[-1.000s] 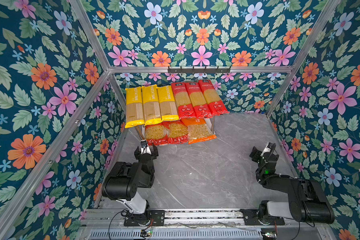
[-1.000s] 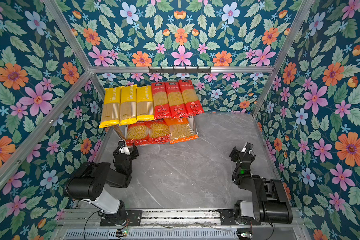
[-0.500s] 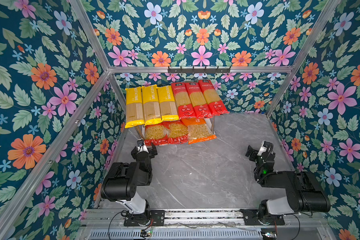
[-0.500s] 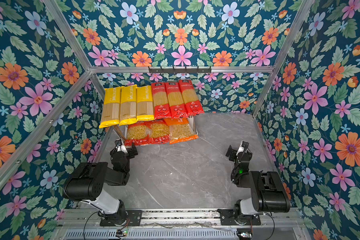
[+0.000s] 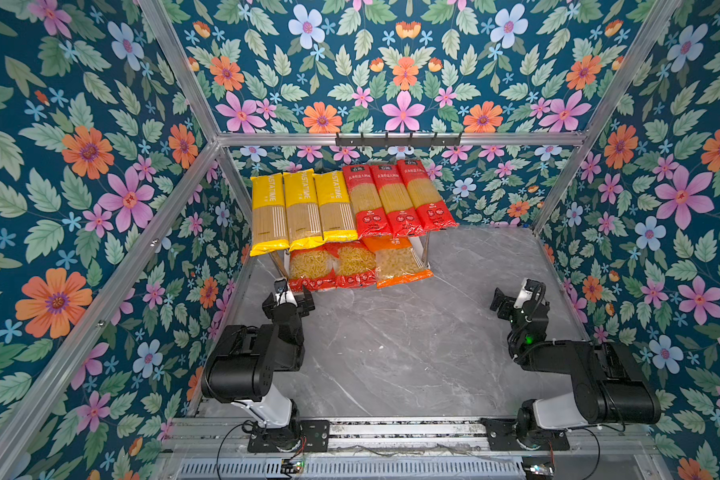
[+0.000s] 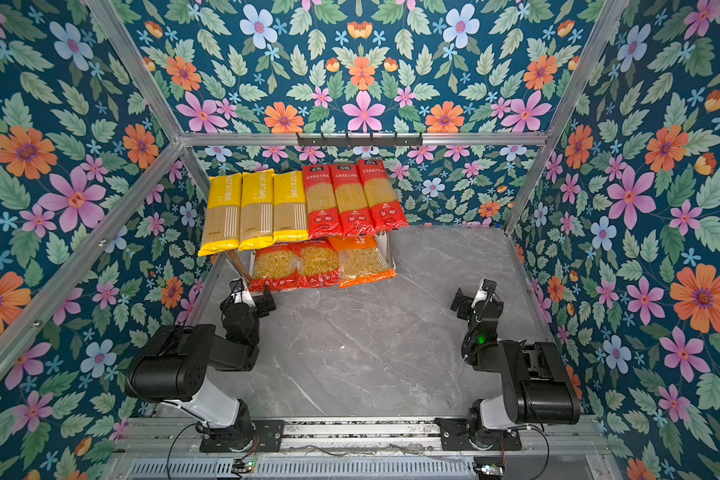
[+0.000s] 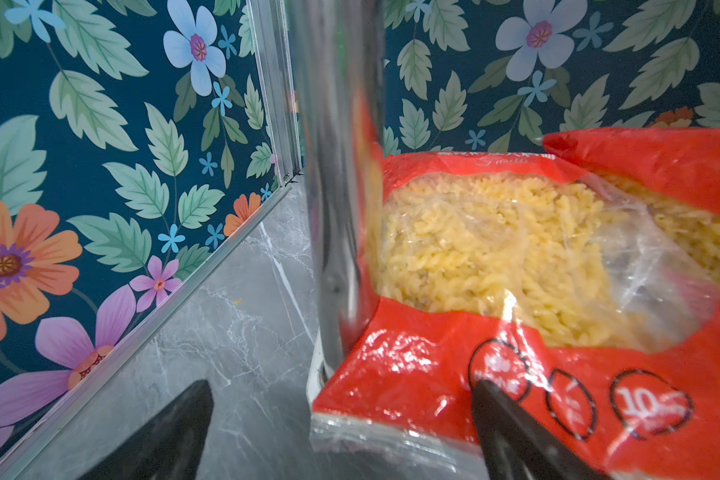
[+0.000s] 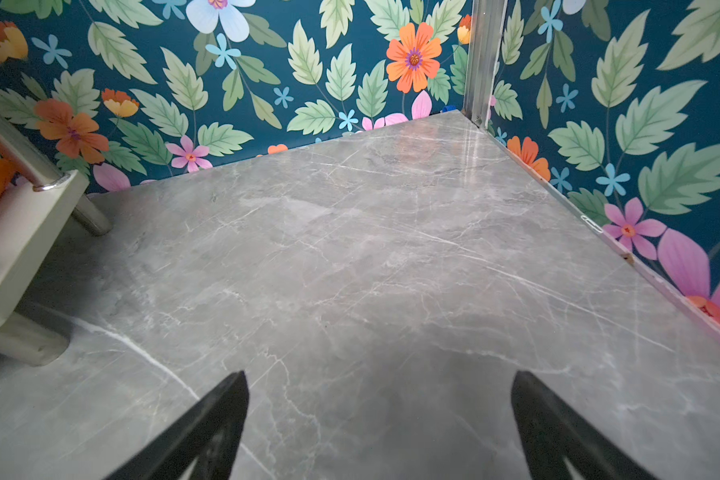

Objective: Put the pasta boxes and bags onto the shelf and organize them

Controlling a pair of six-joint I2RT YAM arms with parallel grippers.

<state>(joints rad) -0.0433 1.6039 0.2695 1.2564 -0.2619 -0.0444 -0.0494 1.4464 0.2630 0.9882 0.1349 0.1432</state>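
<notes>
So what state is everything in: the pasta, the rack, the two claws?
Yellow spaghetti packs: three, flat side by side on top tier.
Red spaghetti packs: three, flat beside them, top tier.
Red fusilli bags: two, flat on lower tier.
Orange pasta bag: flat on lower tier.
Shelf: upright, both tiers loaded.
Left gripper: open, empty.
Right gripper: open, empty.
Hook rail: nothing hanging.

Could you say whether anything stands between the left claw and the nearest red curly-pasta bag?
Nothing visible blocks the red curly-pasta bag, but the metal shelf leg stands beside it, in line with the gap of the open left claw.
</notes>
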